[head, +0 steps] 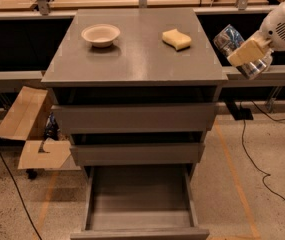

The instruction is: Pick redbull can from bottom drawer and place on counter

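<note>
My gripper (244, 54) is in the air just right of the cabinet, higher than the counter (134, 59). It is shut on the redbull can (237, 46), a shiny silver and blue can held tilted, its top end pointing up and left toward the counter's right edge. A tan finger (247, 50) lies across the can's middle. The white arm comes in from the upper right. The bottom drawer (139, 204) stands pulled out at the foot of the cabinet, and its grey inside shows nothing in it.
A white bowl (101, 34) and a yellow sponge (176, 39) sit on the counter's far half. Two wider grey drawers (134, 118) are above the bottom one. An open cardboard box (29, 129) lies left of the cabinet. Cables run over the floor at right.
</note>
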Action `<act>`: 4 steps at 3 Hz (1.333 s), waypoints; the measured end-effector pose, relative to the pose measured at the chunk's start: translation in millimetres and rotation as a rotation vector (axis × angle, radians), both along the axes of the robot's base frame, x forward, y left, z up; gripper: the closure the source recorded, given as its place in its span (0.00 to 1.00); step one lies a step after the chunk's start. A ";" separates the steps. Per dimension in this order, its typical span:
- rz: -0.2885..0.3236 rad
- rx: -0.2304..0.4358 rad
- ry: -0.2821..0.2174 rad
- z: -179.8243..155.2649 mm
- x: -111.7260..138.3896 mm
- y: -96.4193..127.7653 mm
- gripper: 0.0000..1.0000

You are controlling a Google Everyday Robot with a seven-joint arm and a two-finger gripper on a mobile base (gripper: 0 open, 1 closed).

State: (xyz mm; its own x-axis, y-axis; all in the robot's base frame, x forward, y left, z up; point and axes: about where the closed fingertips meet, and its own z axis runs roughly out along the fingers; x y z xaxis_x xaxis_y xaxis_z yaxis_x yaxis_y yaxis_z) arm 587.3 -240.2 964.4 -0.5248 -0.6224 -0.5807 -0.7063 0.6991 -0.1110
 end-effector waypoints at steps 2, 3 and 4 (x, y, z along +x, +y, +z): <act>0.097 0.077 -0.004 -13.4 50.7 77.1 1.00; 0.093 0.127 -0.033 -14.6 83.6 105.2 1.00; 0.042 0.214 -0.085 -19.9 124.4 126.8 1.00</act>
State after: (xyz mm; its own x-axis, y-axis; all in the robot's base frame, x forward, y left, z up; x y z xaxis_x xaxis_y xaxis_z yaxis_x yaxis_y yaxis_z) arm 711.7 -113.5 944.5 -0.4450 -0.5003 -0.7427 -0.7296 0.6834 -0.0232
